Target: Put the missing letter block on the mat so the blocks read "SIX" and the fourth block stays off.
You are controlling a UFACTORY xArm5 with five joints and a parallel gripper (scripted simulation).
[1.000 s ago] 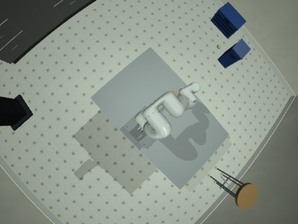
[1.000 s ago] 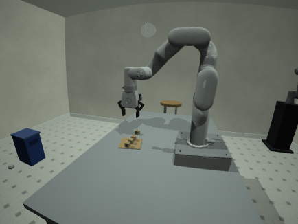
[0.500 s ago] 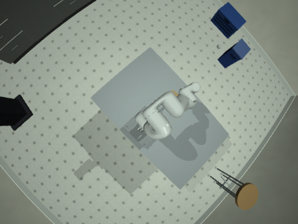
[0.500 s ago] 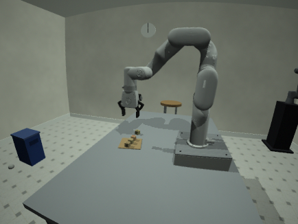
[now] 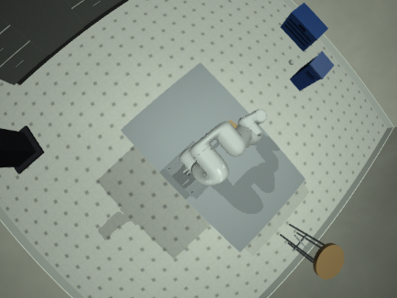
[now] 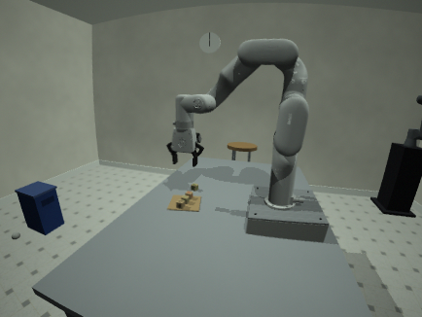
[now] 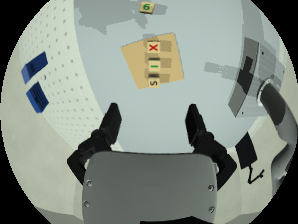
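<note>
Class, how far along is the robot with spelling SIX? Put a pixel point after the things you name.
Looks done: the S block (image 6: 180, 205) (image 7: 153, 82), I block (image 6: 185, 199) (image 7: 154, 66) and X block (image 6: 189, 194) (image 7: 153, 47) sit in order on the mat (image 6: 195, 206) (image 7: 134, 60); the fourth block (image 6: 194, 187) (image 7: 146, 8) lies off it.
In hand: nothing; the gripper (image 6: 185, 162) (image 7: 153, 111) is open above the table.
Left: apparently only checking that everything lies flat and still.
</note>
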